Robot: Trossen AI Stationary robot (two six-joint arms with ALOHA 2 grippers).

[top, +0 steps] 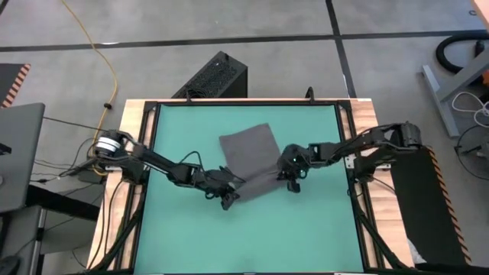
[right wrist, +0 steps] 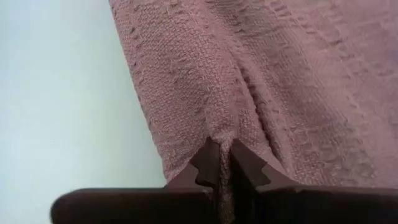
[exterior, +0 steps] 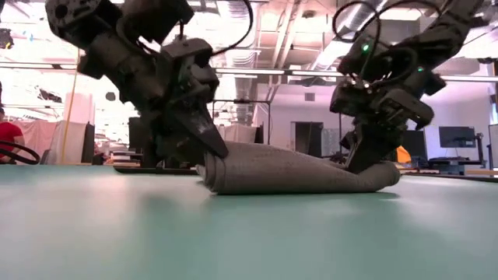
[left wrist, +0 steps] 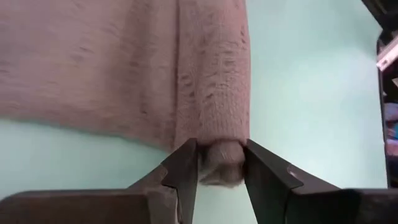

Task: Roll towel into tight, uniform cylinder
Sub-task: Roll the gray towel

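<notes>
The dark grey towel (top: pixel 249 159) lies near the middle of the teal table (top: pixel 191 244), its near edge rolled into a short cylinder (exterior: pixel 296 177). My left gripper (top: pixel 229 197) is part open around the roll's left end; in the left wrist view the fingers (left wrist: pixel 181 171) pinch the rolled end (left wrist: pixel 221 163). My right gripper (top: pixel 293 182) is shut on the roll's right end; in the right wrist view its fingertips (right wrist: pixel 211 163) pinch the cloth (right wrist: pixel 261 93). The far part of the towel still lies flat.
The table has a black frame and wooden side rails (top: pixel 131 114). A black box (top: pixel 216 76) stands on the floor behind the table. A yellow cable (top: pixel 107 61) runs on the floor. A person in red (exterior: pixel 8 134) shows far left in the low view.
</notes>
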